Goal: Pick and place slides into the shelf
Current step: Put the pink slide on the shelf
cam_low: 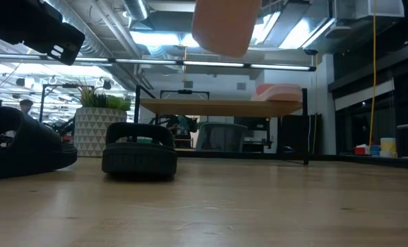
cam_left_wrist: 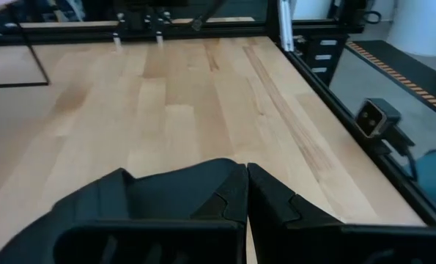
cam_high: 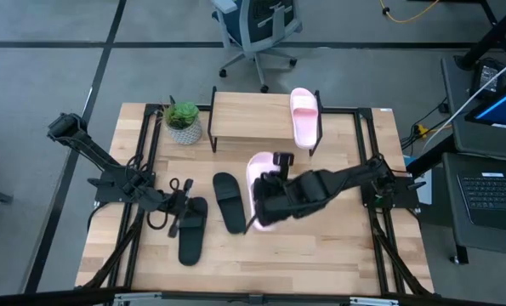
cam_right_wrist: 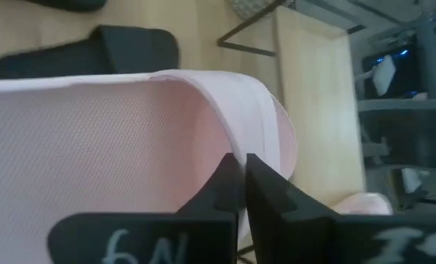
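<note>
My right gripper (cam_high: 265, 200) is shut on a pale pink slide (cam_high: 259, 168), which is lifted high over the table's middle; in the low view only the slide's end (cam_low: 224, 27) shows at the top. A second pink slide (cam_high: 304, 117) lies on the right end of the shelf's wooden top board (cam_high: 248, 119). Two black slides (cam_high: 227, 202) (cam_high: 191, 231) rest flat on the table left of centre. My left gripper (cam_high: 178, 204) is shut and raised above the leftmost black slide, touching nothing. My right gripper pinches the pink slide between its two fingers (cam_right_wrist: 228, 183) at the edge of the wide strap (cam_right_wrist: 225, 139). The gripper comes from the table's right side, above the slide. The slide is lifted clear of the table; my own fingers hide the exact spot.
A potted plant in a white patterned pot (cam_high: 183, 121) stands at the shelf's left end. The left part of the shelf board has no slide on it. A black metal frame (cam_high: 361, 153) runs along the table's edges. An office chair (cam_high: 257, 25) stands beyond the far edge.
</note>
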You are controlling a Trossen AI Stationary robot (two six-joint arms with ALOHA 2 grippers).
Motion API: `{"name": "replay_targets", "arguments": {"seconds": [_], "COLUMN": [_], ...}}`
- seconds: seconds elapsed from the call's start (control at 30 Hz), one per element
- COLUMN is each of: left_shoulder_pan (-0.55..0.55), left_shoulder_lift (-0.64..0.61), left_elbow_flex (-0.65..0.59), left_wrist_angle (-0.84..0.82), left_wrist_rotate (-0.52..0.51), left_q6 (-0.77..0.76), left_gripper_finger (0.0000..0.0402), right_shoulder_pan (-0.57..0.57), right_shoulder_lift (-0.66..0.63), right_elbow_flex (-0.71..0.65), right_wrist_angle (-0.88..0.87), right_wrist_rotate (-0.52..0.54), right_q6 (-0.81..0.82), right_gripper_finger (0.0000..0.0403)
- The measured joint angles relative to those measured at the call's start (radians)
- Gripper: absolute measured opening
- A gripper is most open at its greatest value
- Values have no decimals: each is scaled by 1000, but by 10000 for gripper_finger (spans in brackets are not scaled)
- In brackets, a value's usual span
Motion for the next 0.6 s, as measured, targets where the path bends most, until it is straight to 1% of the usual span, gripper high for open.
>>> {"name": "replay_targets", "arguments": {"seconds": [0.13, 0.27, 0.33, 0.43, 0.6], "left_shoulder_pan": [0, 0, 0, 0, 0], "left_shoulder_lift": [0, 0, 0, 0, 0], "left_elbow_flex": [0, 0, 0, 0, 0], "left_wrist_angle": [0, 2, 4, 5, 3], "left_wrist_rotate": [-41, -44, -44, -44, -45], "left_q6": [-1, -18, -21, -22, -22], "left_gripper_finger": [0, 0, 0, 0, 0], "right_shoulder_pan": [-51, -121, -160, -217, -256], "right_shoulder_lift": [-18, -39, -47, -58, -66], "right_elbow_flex": [-1, -5, -5, -6, -6], "right_wrist_angle": [0, -1, 0, 0, 2], "right_wrist_rotate": [27, 33, -5, -93, -109], "right_q6": [-94, -147, -164, -169, -118], "right_gripper_finger": [11, 11, 11, 11, 11]}}
